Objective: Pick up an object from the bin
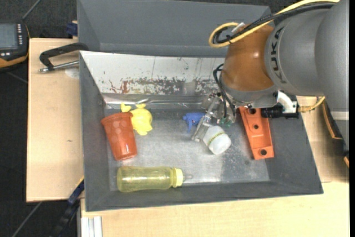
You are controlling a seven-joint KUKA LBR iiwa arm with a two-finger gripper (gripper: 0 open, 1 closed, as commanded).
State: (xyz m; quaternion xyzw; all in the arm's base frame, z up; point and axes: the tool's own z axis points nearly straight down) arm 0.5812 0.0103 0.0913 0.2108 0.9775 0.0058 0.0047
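White rounded plastic cap, lying right of centre on the floor of the grey metal bin just beside the gripper (claw apart or together: cannot tell), might roll toward the orange flat slotted bar or small blue piece if nudged off-centre.

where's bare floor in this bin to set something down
Bare bin floor lies in the middle, bordered by the orange cup, the yellow bottle and the white piece. A smaller patch sits front right, below the orange bar. Crowded around the gripper and blue piece.
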